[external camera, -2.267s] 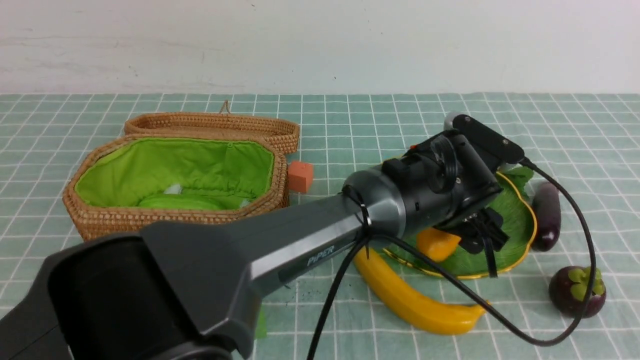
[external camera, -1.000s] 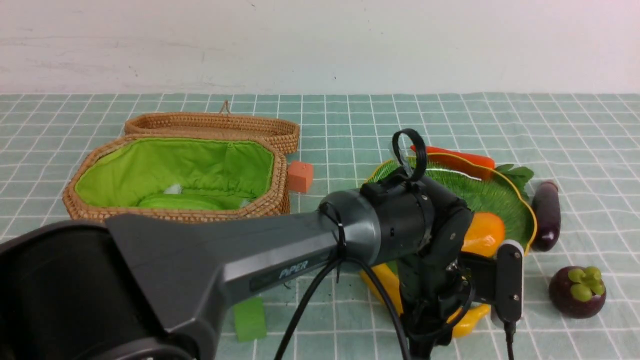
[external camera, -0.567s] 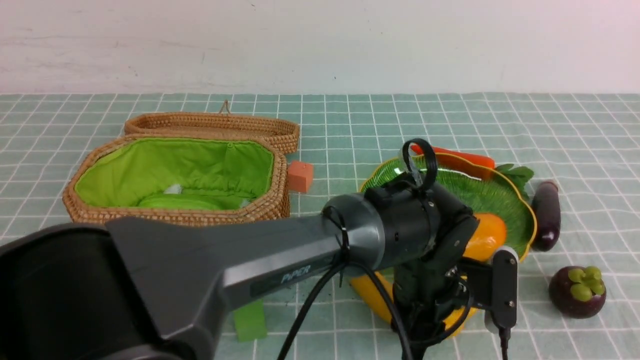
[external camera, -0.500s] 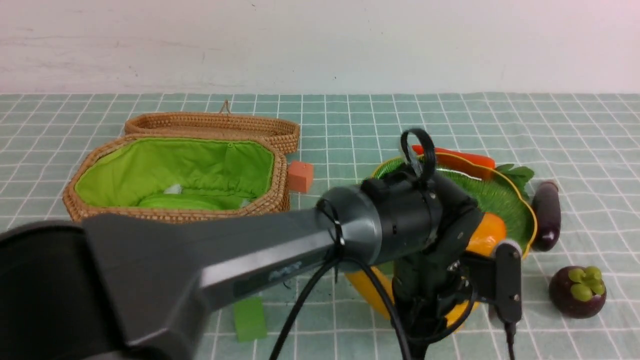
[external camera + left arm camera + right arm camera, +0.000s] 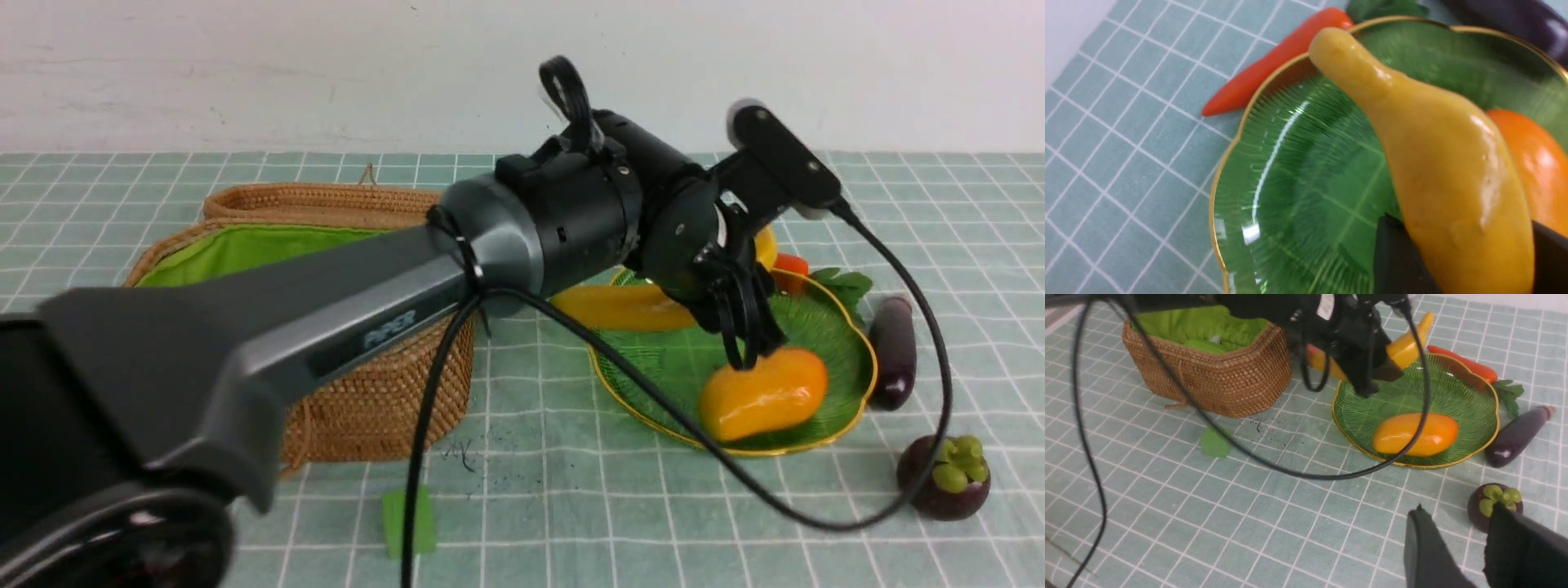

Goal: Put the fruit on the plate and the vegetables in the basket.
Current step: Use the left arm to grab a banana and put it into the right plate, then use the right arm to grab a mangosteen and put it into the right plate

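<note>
My left gripper (image 5: 1470,253) is shut on the yellow banana (image 5: 1429,155) and holds it in the air over the green gold-rimmed plate (image 5: 841,343). The orange-yellow mango (image 5: 763,394) lies on that plate. Behind the plate's far rim lies the carrot (image 5: 788,265), and the purple eggplant (image 5: 892,351) rests on the cloth to its right. The mangosteen (image 5: 1492,506) sits on the cloth just past my right gripper (image 5: 1457,514), which is open and empty. The wicker basket (image 5: 1220,379) stands at the left with a light green gourd (image 5: 1202,345) inside.
A green block (image 5: 408,518) lies on the checked cloth in front of the basket. My left arm's black cable (image 5: 898,523) loops low over the cloth in front of the plate and close to the mangosteen. A white wall closes off the back.
My left gripper closed on the banana lying in front of the plate, then rose with it and carried it back over the plate.
</note>
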Available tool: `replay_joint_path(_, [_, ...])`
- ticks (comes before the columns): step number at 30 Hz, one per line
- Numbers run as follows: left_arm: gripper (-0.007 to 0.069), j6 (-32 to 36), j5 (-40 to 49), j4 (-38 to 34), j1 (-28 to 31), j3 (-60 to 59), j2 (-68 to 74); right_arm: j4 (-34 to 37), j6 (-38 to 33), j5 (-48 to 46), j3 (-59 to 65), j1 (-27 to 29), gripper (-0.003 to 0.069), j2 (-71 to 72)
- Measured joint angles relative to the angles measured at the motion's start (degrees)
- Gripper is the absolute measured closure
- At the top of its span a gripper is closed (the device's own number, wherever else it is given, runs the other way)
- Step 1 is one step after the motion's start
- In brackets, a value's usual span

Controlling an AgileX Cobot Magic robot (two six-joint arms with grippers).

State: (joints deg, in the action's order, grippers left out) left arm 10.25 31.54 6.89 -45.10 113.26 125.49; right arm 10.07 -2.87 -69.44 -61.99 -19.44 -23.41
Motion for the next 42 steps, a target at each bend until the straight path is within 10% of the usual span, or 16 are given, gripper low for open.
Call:
replay_joint_path(12, [0.0298, -0.50, -2.89, -0.20, 0.21, 8.89, 9.63, 2.29, 0.06, -1.53, 0.00, 0.00, 0.0425, 0.00])
replay_joint_path(24, [0.0029, -6.81, 8.02, -0.84, 0.21, 9.00, 4.17, -1.05, 4.14, -2.24, 0.00, 0.00, 0.0425, 0.00])
replay_joint_path(29, [0.0169, -12.09, 22.78, -2.42, 0.21, 9.00, -6.01, -2.25, 5.63, -2.28, 0.00, 0.00, 0.0421, -0.28])
replay_joint_path(34, [0.0592, -14.97, 37.27, -2.49, 0.16, 9.12, -20.32, -1.40, 6.87, -3.15, 0.00, 0.00, 0.0421, -6.13])
replay_joint_path(42, [0.0638, -18.55, 37.17, -2.49, 0.16, -6.59, -41.60, -0.48, 3.26, 0.89, 0.06, 0.00, 0.0421, -25.30])
